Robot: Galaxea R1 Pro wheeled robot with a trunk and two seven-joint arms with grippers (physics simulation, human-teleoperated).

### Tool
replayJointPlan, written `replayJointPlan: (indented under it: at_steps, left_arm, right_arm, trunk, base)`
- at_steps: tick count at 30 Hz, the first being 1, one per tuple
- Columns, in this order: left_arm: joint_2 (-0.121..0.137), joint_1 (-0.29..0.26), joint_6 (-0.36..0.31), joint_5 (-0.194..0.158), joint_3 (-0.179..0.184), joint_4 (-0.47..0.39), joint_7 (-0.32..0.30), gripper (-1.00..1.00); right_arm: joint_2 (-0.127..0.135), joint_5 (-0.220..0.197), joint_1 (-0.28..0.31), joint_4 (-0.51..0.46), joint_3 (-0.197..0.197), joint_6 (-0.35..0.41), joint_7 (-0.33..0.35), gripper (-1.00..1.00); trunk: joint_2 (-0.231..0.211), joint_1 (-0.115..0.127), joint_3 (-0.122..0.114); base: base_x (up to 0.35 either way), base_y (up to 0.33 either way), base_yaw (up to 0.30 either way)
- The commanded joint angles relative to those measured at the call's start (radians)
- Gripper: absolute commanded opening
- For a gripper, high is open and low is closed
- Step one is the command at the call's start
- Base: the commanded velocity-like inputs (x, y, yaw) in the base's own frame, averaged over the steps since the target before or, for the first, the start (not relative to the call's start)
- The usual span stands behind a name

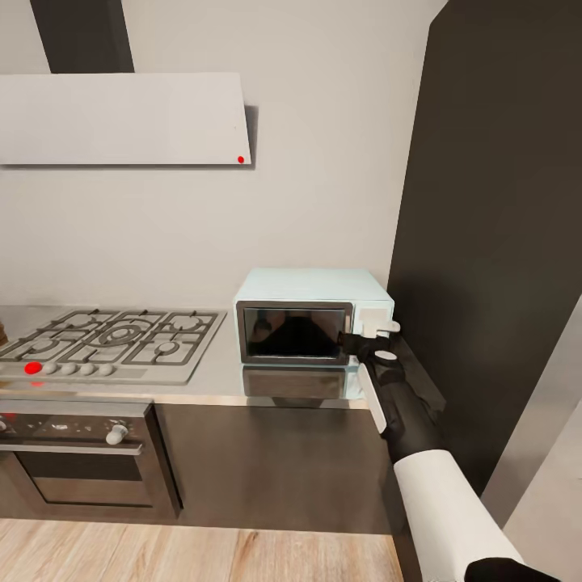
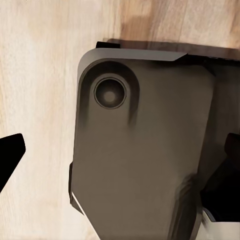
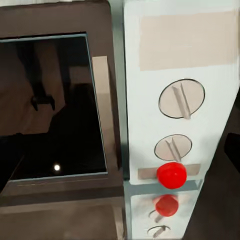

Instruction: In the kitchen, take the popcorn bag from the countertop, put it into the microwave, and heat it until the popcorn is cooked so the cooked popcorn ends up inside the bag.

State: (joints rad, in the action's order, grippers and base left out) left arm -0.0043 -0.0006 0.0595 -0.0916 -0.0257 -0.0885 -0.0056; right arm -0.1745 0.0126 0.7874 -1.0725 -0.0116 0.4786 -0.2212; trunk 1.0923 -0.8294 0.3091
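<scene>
1. The microwave [image 1: 311, 314] sits on the countertop [image 1: 218, 380] toward its right end, door shut, dark glass facing the room.
2. Its white control panel [image 3: 177, 95] carries two round knobs [image 3: 181, 98] and a red button [image 3: 171, 174].
3. The right gripper [image 1: 373, 343] is at the panel's near side, just beside the microwave; how wide its fingers stand cannot be told.
4. Left of the microwave lies the gas hob [image 1: 113, 341], an oven [image 1: 81, 461] below it.
5. The left wrist view looks down at wood floor [image 2: 40, 100] and a dark grey part of the robot [image 2: 145, 150]; the left gripper's opening cannot be judged.
</scene>
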Motion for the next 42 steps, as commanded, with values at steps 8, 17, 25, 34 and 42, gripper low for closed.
replayJointPlan:
  at_steps: [8, 17, 25, 34, 42]
  left_arm:
    - [0.0, 0.0, 0.002, -0.01, -0.002, 0.0, -0.001, 1.0]
    - [0.0, 0.0, 0.002, -0.01, -0.002, -0.001, -0.001, 1.0]
    - [0.0, 0.0, 0.002, -0.01, -0.002, 0.0, -0.001, 1.0]
    - [0.001, 0.0, 0.001, -0.01, -0.001, -0.001, -0.001, 1.0]
    - [0.0, 0.0, 0.001, -0.01, -0.001, 0.0, -0.001, 1.0]
  right_arm:
    - [0.0, 0.0, 0.001, 0.01, -0.002, -0.005, -0.006, 1.0]
    - [0.0, 0.062, 0.001, 0.012, -0.002, 0.003, -0.004, 1.0]
    - [0.0, 0.119, 0.001, 0.015, 0.002, -0.004, -0.006, 1.0]
    - [0.0, 0.106, 0.001, 0.071, 0.003, -0.017, 0.008, 1.0]
    - [0.0, 0.106, 0.001, 0.105, 0.006, -0.064, 0.011, 1.0]
  trunk:
    - [0.001, 0.0, 0.001]
    - [0.001, 0.0, 0.001]
    - [0.001, 0.0, 0.001]
    - [0.001, 0.0, 0.001]
    - [0.001, 0.0, 0.001]
  base:
    - [0.0, 0.0, 0.0]
    - [0.029, 0.021, 0.0]
    - [0.159, 0.119, 0.0]
    - [0.089, 0.004, 0.0]
    - [0.272, 0.0, 0.0]
